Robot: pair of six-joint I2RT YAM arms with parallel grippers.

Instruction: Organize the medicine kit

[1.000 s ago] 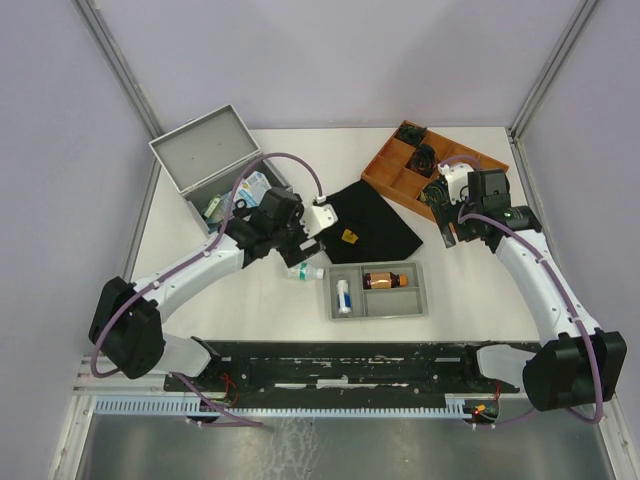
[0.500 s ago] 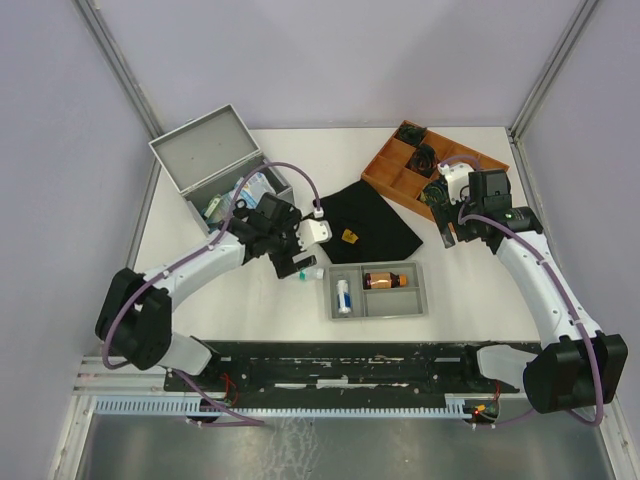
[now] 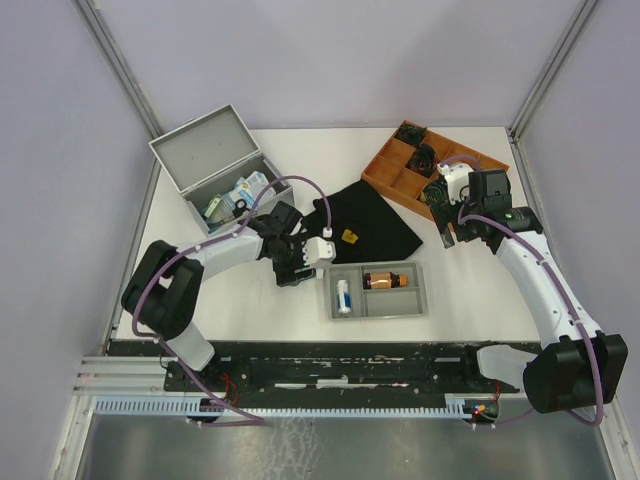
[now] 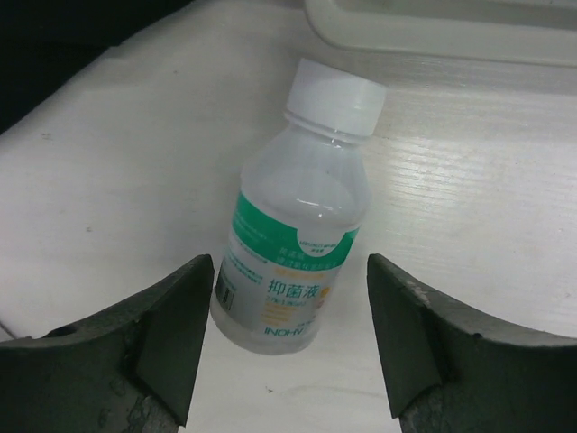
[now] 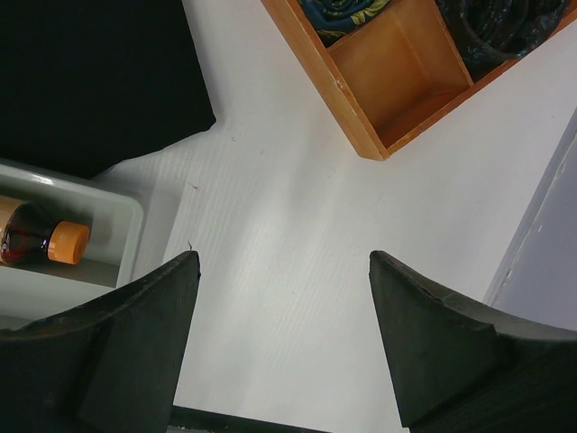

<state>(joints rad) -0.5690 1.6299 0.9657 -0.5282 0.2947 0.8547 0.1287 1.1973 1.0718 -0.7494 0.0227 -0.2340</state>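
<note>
The medicine kit (image 3: 203, 151) is a grey metal case at the back left, lid up, with small boxes (image 3: 241, 194) inside. A clear bottle (image 4: 297, 207) with a green label and white cap lies on the table, cap toward the grey tray (image 4: 433, 23). My left gripper (image 4: 287, 275) is open, with one finger on each side of the bottle's base. The left finger is almost against it and a gap shows on the right. In the top view my left gripper (image 3: 293, 268) hides the bottle. My right gripper (image 5: 284, 271) hangs open over bare table.
The grey divided tray (image 3: 378, 305) holds an orange-capped brown bottle (image 3: 378, 280) and a small white bottle (image 3: 343, 297). A black cloth (image 3: 370, 220) lies mid-table. An orange wooden tray (image 3: 400, 165) with dark items stands at the back right, close to my right gripper (image 3: 443, 222).
My left arm has swung toward the near side and come down over the clear bottle, which now sits between its fingers. The jaws have narrowed. The right arm has not moved.
</note>
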